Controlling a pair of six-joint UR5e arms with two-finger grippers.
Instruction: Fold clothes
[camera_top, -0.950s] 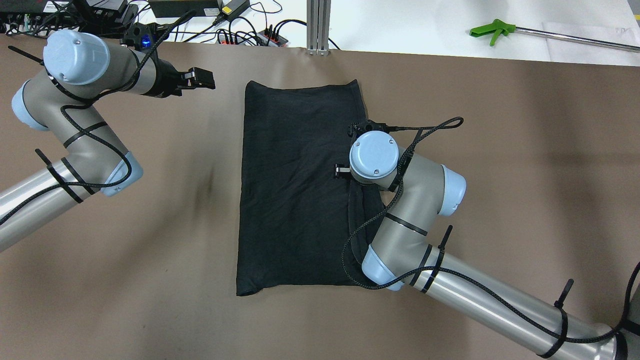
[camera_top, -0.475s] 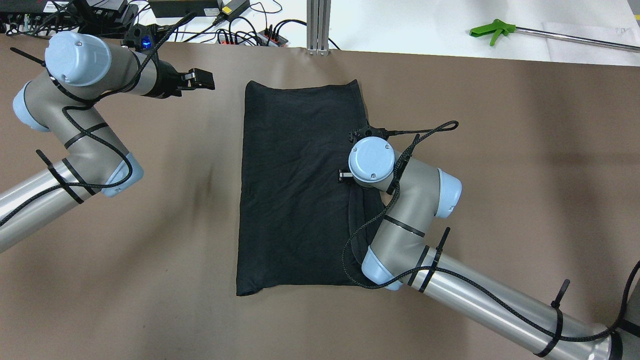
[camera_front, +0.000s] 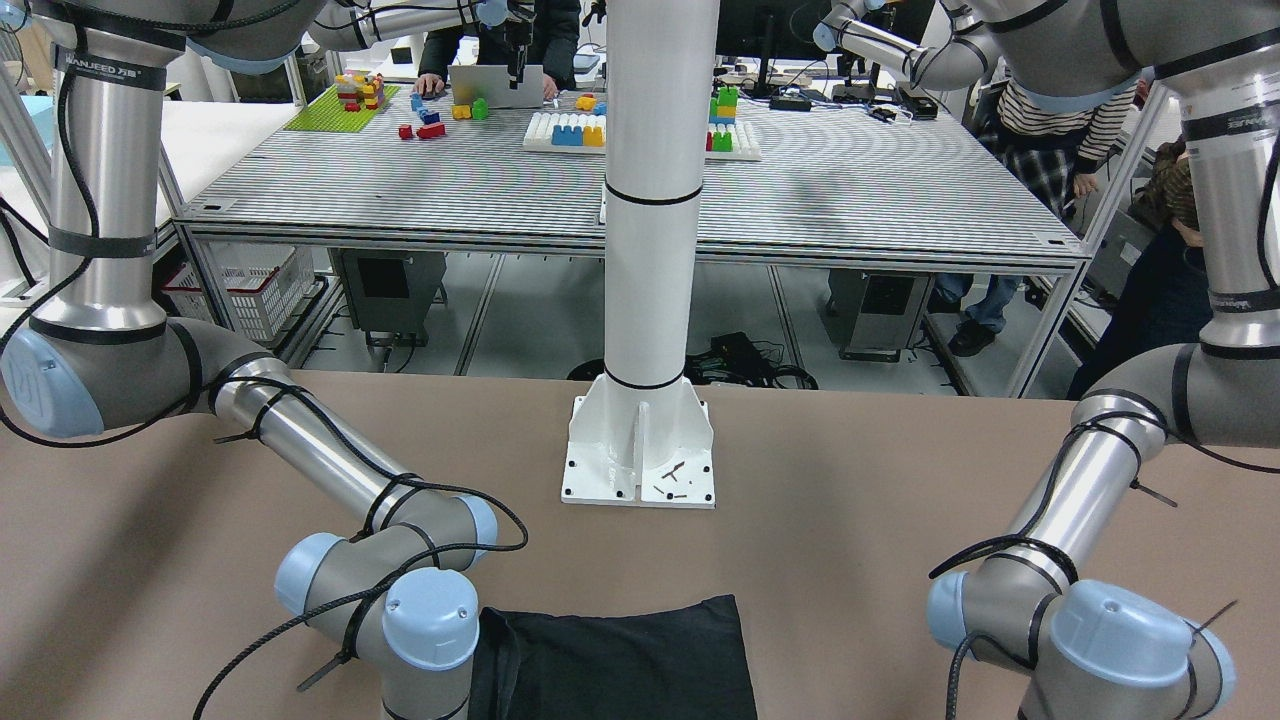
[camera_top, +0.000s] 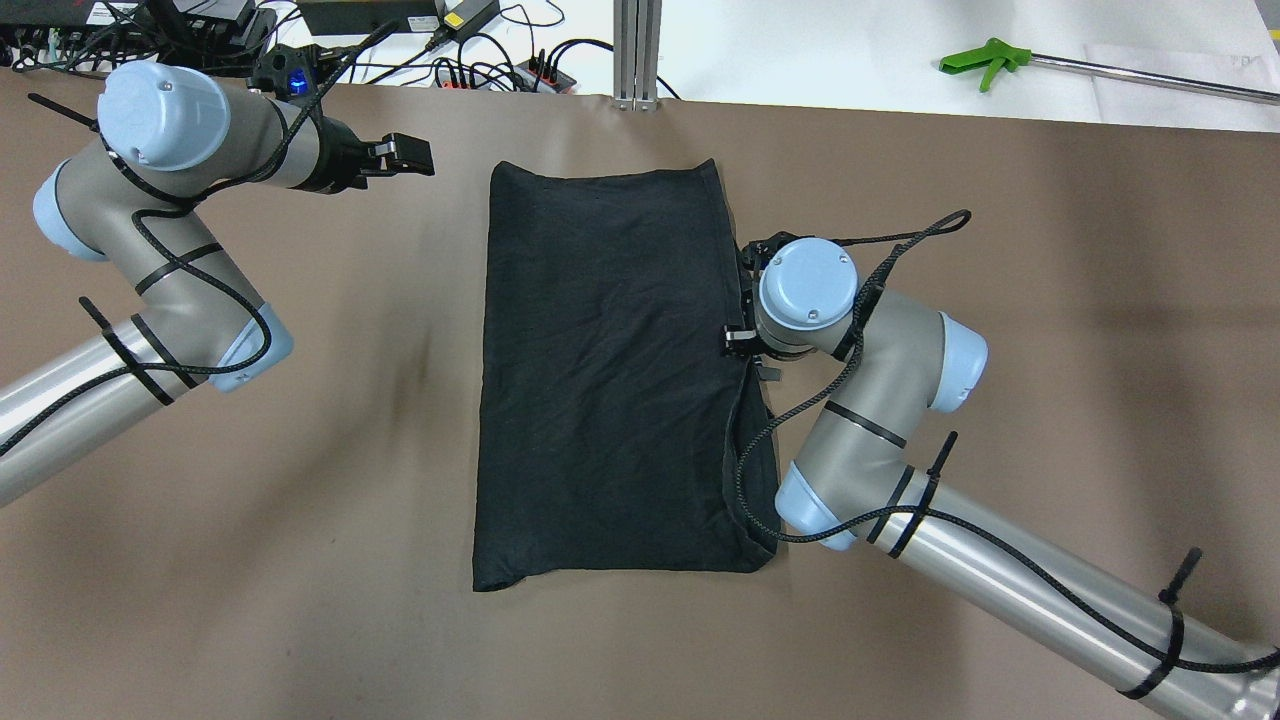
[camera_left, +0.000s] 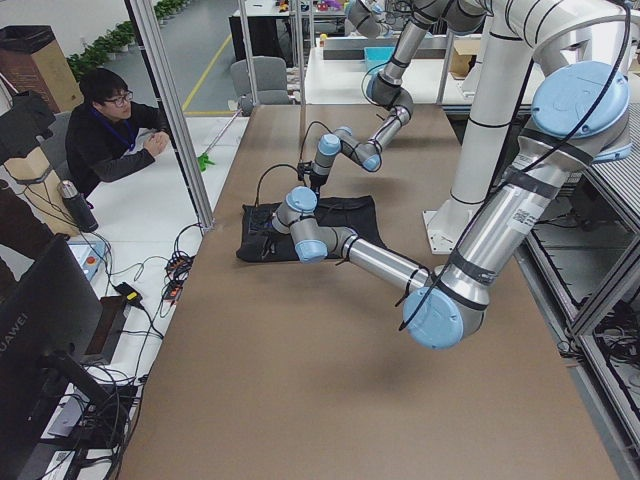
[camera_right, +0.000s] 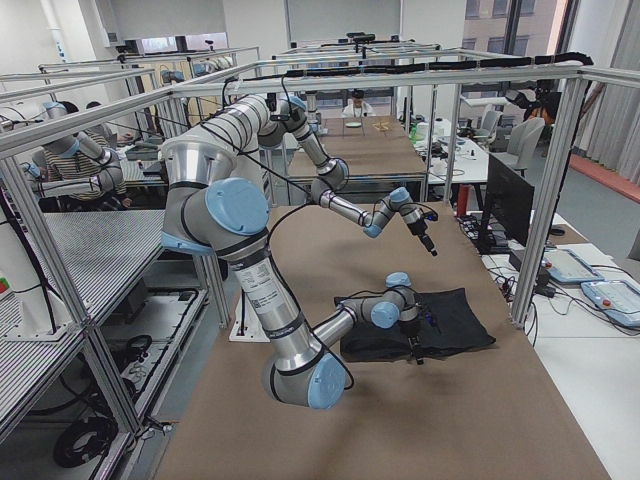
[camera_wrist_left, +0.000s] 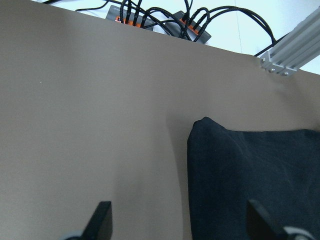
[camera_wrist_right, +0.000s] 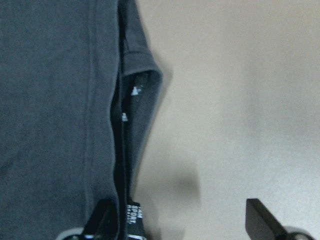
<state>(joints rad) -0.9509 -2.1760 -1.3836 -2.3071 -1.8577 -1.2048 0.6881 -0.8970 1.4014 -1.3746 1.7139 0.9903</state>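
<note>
Garment (camera_top: 600, 370) long axis toward robot | left tool (camera_top: 415, 155) spread | right tool (camera_wrist_right: 180, 220) spread

Green-handled grabber (camera_top: 985, 62) and cabled power strips (camera_top: 540, 75) beyond the brown table's (camera_top: 1050, 300) far edge.

- "WANJEED", in pale letters with Chinese characters after it that are too small to read, stands on the black band (camera_front: 110, 66) around the right arm's upper tube.
- "HUAWEI" stands on the back of the dark monitor (camera_left: 38, 332) in the left side view.
- The left arm's black band (camera_front: 1240, 122) carries pale lettering too blurred to read.
- The black garment (camera_wrist_right: 50, 100) has an edge label (camera_wrist_right: 131, 215) with white print that is not legible.
</note>
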